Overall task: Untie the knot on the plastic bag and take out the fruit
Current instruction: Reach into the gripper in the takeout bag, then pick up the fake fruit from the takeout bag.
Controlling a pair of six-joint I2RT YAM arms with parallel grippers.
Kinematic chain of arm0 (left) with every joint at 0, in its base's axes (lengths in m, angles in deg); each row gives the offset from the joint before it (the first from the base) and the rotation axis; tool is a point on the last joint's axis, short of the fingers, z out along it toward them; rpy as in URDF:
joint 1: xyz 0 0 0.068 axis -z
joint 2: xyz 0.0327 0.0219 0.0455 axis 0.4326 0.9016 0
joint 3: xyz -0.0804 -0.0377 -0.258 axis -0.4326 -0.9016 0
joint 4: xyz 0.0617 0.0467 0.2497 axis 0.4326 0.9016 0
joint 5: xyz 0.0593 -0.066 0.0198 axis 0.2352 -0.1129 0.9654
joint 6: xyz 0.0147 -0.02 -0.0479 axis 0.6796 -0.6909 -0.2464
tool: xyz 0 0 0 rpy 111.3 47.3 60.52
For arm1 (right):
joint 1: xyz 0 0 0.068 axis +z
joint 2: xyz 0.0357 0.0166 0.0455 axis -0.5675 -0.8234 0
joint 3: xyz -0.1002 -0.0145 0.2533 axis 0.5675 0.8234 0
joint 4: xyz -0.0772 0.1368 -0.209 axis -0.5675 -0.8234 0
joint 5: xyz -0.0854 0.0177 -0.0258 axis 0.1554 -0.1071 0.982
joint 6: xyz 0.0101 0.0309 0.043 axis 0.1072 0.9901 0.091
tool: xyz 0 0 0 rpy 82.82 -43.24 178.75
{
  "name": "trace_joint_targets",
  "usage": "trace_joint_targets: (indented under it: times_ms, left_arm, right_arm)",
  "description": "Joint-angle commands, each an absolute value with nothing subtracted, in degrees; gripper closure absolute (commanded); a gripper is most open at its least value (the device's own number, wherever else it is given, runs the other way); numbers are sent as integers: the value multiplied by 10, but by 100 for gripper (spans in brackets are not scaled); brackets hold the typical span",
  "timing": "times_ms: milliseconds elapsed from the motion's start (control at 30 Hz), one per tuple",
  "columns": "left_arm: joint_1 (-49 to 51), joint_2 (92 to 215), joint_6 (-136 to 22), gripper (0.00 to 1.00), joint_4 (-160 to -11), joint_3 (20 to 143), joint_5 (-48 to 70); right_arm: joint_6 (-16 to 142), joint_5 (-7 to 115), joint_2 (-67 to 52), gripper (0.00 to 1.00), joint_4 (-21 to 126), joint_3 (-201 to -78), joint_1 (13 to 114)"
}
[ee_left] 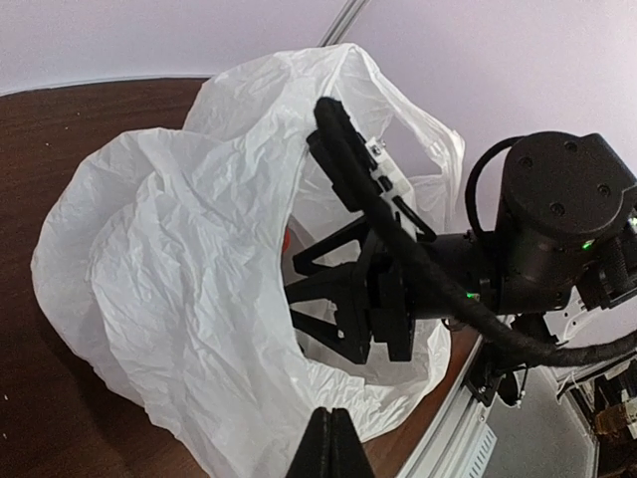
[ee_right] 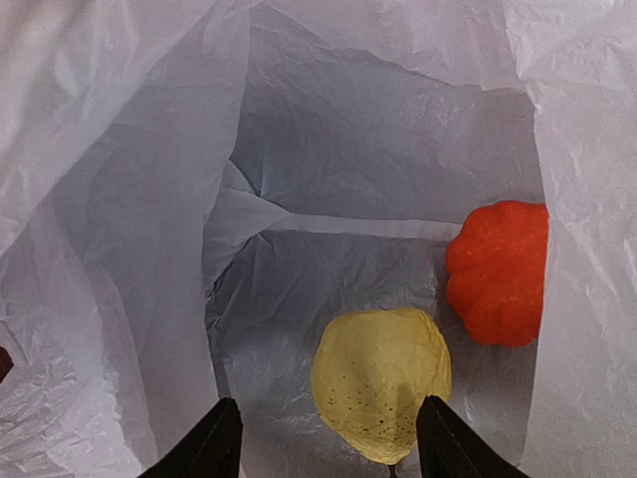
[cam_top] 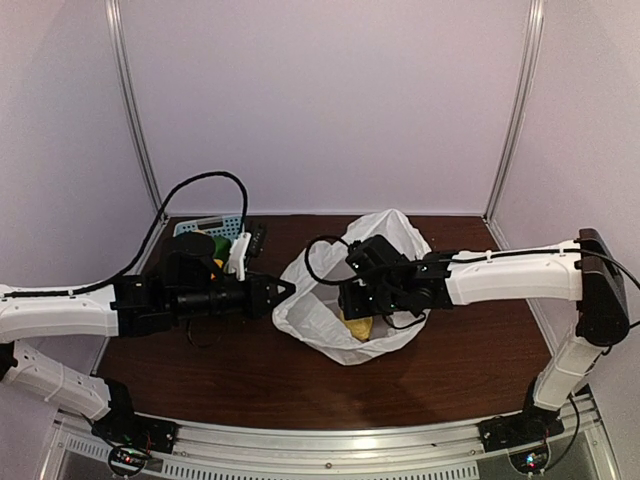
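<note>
Your right gripper (ee_right: 328, 453) is inside the plastic bag (ee_right: 328, 149), jaws apart, with the fingers (ee_right: 214, 443) either side of the near edge of the yellow fruit (ee_right: 381, 383); nothing is clamped yet. That fruit lies on the bag floor slightly right of your centre line, so nudge right and push in deeper until both pads pass its widest part, then close. It looks hard and rounded, so a tip-only pinch will likely squirt it out. The orange pumpkin (ee_right: 498, 274) sits just beside it against the right wall, close but apart; don't trap it, and don't catch loose film between pad and fruit. Your left gripper (ee_left: 331, 418) is pinched together at the bag's left rim and appears to have the thin film between its tips, holding the mouth up. No knot shows, so the step in hand is taking out the fruit. Hold that pinch firm and a bit high while you lift, or the bag will likely come up too. Bring the fruit out over the rim, then across the table (cam_top: 250, 370) toward the blue basket (cam_top: 215, 224) at far left.
</note>
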State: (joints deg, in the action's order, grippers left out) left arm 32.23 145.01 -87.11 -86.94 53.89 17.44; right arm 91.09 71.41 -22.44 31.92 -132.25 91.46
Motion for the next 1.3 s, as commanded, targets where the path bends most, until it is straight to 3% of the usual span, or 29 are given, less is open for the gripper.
trace_joint_targets:
  times_ms: [0, 700, 767, 833, 933, 1267]
  left_arm:
    - [324, 1437, -877, 100, -866, 537, 192]
    - [324, 1424, -882, 100, -856, 532, 211]
    - [324, 1424, -883, 100, -856, 532, 212]
    - [324, 1424, -883, 100, -855, 533, 213]
    - [325, 1424, -884, 100, -854, 532, 214]
    - [325, 1425, -885, 100, -849, 538, 219]
  right_arm:
    - [951, 771, -232, 39, 347, -1298, 915]
    - [961, 746, -310, 23, 413, -1270, 914]
    - [962, 743, -315, 27, 419, -1270, 914]
    - [960, 741, -316, 41, 422, -1270, 914]
    - [955, 740, -310, 50, 417, -1275, 914]
    - [920, 733, -240, 54, 417, -1256, 922]
